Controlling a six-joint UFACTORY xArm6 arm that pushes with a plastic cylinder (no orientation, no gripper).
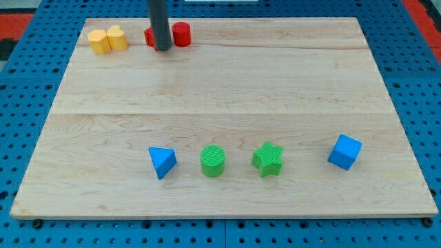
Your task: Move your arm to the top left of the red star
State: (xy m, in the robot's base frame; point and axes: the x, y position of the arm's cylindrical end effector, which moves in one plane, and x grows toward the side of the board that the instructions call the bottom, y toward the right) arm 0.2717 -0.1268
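My tip (162, 49) is at the view's top, left of centre, at the end of a dark rod coming down from the top edge. A red block (149, 36) lies partly hidden behind the rod; its shape cannot be made out. A red cylinder (181, 34) sits just right of the rod. The tip stands between the two red blocks, at their lower edge, close to or touching both.
Two yellow blocks (98, 41) (117, 37) sit side by side at the top left of the wooden board (220, 89). Along the bottom lie a blue triangle (162, 162), green cylinder (213, 160), green star (267, 159) and blue cube (344, 151).
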